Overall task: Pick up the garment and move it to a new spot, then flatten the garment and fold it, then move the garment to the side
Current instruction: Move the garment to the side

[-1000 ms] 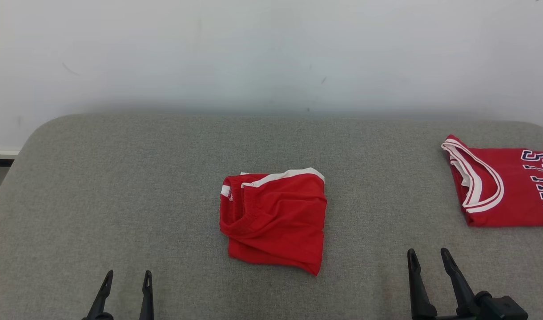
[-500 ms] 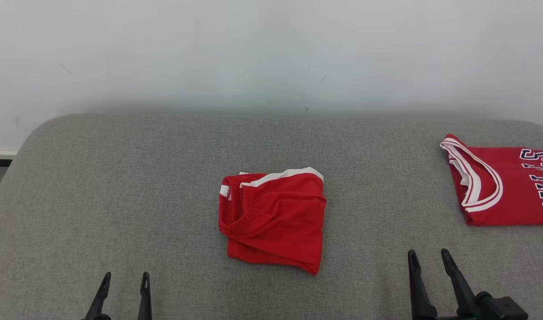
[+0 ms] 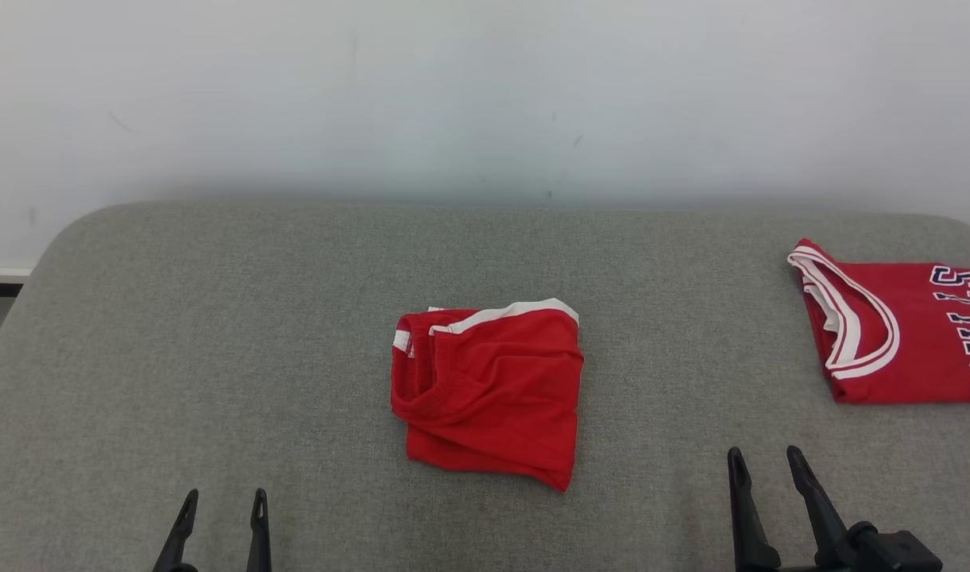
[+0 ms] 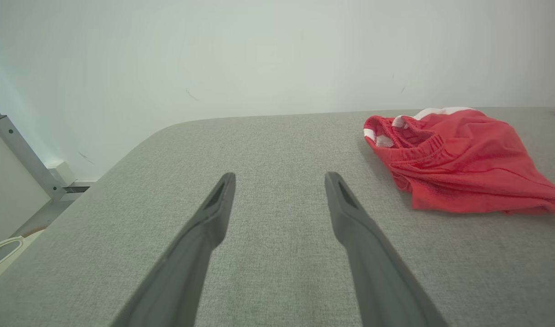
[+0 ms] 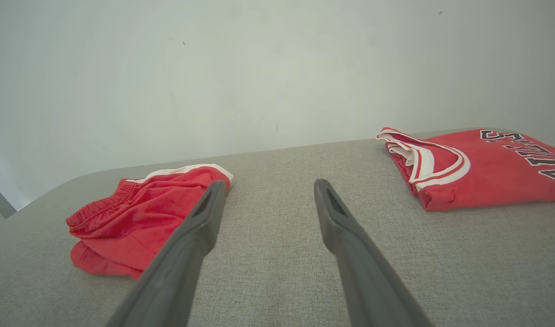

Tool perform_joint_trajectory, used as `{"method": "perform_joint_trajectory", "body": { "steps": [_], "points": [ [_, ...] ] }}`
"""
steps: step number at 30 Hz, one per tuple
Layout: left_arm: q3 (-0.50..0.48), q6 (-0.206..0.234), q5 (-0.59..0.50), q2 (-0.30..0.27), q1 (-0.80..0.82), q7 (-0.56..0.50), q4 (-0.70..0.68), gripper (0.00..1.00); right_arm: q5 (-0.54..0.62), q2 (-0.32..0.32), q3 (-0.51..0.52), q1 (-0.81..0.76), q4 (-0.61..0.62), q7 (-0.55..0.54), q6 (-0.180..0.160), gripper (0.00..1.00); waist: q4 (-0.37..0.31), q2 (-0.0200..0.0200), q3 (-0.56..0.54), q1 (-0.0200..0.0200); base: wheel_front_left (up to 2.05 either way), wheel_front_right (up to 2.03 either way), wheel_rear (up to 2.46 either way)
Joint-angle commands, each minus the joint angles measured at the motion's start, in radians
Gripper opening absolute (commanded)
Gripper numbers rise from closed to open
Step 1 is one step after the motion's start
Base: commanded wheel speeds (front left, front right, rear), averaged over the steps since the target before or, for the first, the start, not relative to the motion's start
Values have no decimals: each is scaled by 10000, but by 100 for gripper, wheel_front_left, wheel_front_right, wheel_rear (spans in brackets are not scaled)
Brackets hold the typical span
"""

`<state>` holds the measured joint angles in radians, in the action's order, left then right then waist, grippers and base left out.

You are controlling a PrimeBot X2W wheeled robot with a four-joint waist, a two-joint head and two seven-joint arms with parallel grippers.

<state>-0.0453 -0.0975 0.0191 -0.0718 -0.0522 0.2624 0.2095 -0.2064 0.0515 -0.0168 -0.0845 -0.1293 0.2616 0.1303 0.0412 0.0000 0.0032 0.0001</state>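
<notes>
Shorts [image 3: 488, 393] look bunched up on desk [image 3: 214, 318], left tool [image 3: 224, 496] & right tool [image 3: 764, 453] both apart, empty, so prob. flattening, folding & move aside all remain.

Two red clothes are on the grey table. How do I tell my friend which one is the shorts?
Look at the big grey table by the white wall. Right in its middle lies a bundle, the red shorts. Unlike the red jersey at the right edge, they have a gathered waistband, a white stripe and no letters.
</notes>
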Motion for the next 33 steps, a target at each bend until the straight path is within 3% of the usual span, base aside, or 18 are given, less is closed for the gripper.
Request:
{"method": "perform_joint_trajectory", "body": {
  "steps": [1,10,18,25,33],
  "points": [
    [-55,-5,-65,15,-62,29,5,100,-18,-21,-10,-6,-9,37,5,100,-1,0,9,-1,0,0,0],
    [-91,-19,21,42,-29,29,34,100,93,-23,-184,131,-55,37,5,100,28,0,-5,-1,0,0,0],
    [12,-60,53,86,58,29,58,100,-9,367,-674,1595,-672,36,5,100,177,0,63,-1,0,0,0],
    [342,-147,12,114,160,29,108,100,-21,291,-687,3703,-3110,37,5,100,676,0,212,-1,0,0,0],
    [678,-212,94,159,378,29,307,100,-181,59,-726,6242,-7590,11,5,100,1466,0,392,-1,0,0,0]
  ]
}}
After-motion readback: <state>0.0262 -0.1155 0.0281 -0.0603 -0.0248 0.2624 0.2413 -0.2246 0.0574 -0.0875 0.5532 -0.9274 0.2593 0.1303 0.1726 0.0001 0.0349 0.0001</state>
